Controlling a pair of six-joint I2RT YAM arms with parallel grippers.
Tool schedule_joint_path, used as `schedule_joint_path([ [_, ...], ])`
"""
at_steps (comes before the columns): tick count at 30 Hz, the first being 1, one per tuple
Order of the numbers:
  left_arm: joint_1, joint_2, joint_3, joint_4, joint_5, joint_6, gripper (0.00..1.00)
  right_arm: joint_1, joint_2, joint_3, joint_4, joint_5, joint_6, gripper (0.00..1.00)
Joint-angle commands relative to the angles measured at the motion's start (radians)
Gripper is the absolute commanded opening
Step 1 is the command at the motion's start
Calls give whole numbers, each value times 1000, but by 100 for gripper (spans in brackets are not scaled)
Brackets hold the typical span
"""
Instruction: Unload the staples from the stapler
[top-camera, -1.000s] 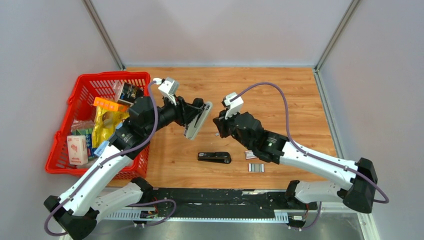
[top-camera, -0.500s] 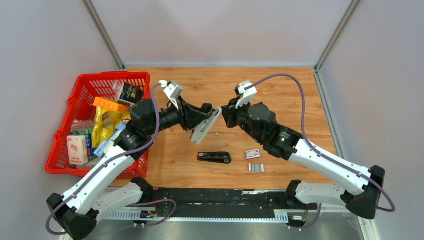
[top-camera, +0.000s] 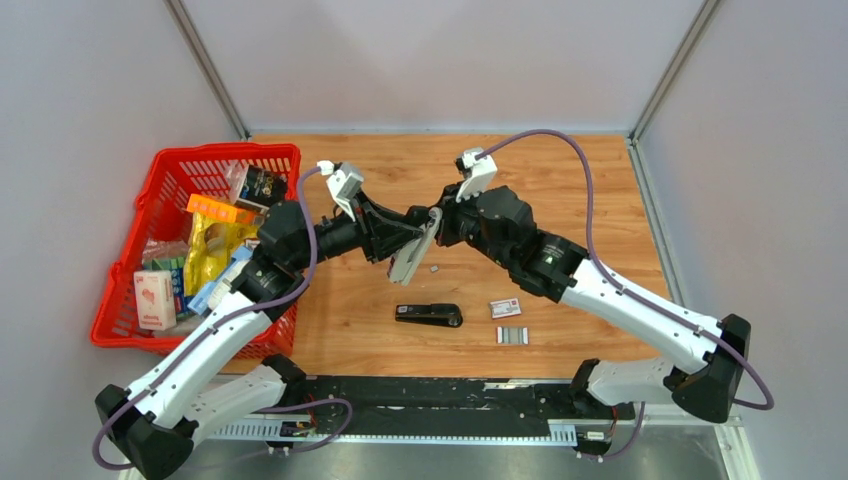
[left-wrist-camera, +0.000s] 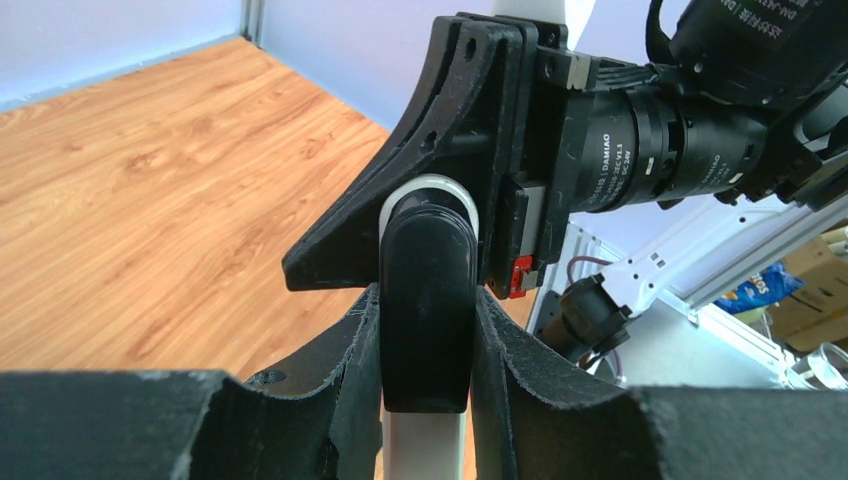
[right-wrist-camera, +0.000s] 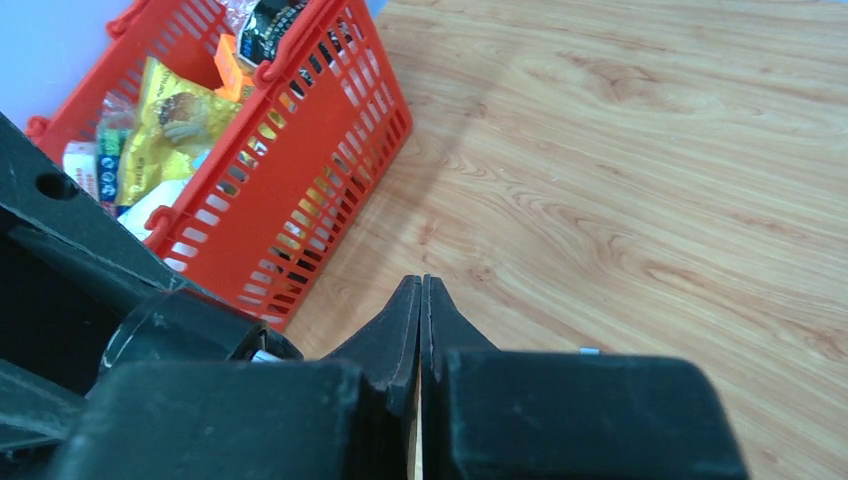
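My left gripper (top-camera: 398, 246) is shut on a white stapler (top-camera: 413, 254) with a black cap and holds it tilted above the table. In the left wrist view the black cap (left-wrist-camera: 427, 290) sits clamped between my fingers (left-wrist-camera: 345, 370). My right gripper (top-camera: 437, 222) is shut with nothing in it, its tips against the stapler's upper end. In the right wrist view the closed tips (right-wrist-camera: 421, 288) point nearly level above the wood. Silvery staples (top-camera: 512, 335) lie on the table at the front, and a tiny staple piece (top-camera: 433, 268) lies under the stapler.
A black stapler (top-camera: 428, 315) lies flat near the front. A small red-and-white box (top-camera: 505, 309) sits next to the staples. A red basket (top-camera: 135, 255) with several packets stands at the left, also seen as the basket (right-wrist-camera: 330, 150) in the right wrist view.
My right gripper has moved up a little, still close to the held stapler's top end. The left arm has shifted the stapler slightly right and steeper.
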Motion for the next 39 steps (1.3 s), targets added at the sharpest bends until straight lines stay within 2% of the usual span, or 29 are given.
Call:
schedule_joint_path([
  [1, -10, 26, 4, 94, 12, 35, 0, 25, 43, 113, 26, -179, 79, 0],
  [9, -31, 78, 12, 1, -2, 141, 0, 50, 135, 246, -58, -205, 87, 0],
  [14, -42, 105, 13, -25, -2, 170, 0, 53, 150, 257, -67, -239, 89, 0],
  [19, -44, 96, 16, -55, -28, 188, 0, 50, 118, 248, -104, -166, 49, 0],
  [24, -44, 86, 36, -103, -77, 210, 0, 38, 55, 183, -132, -92, 29, 0],
  [27, -44, 78, 49, -128, -106, 219, 0, 19, 17, 127, -155, -57, 27, 3],
  [39, -44, 87, 82, -137, -235, 233, 0, -133, -178, -120, -198, 26, 33, 6],
])
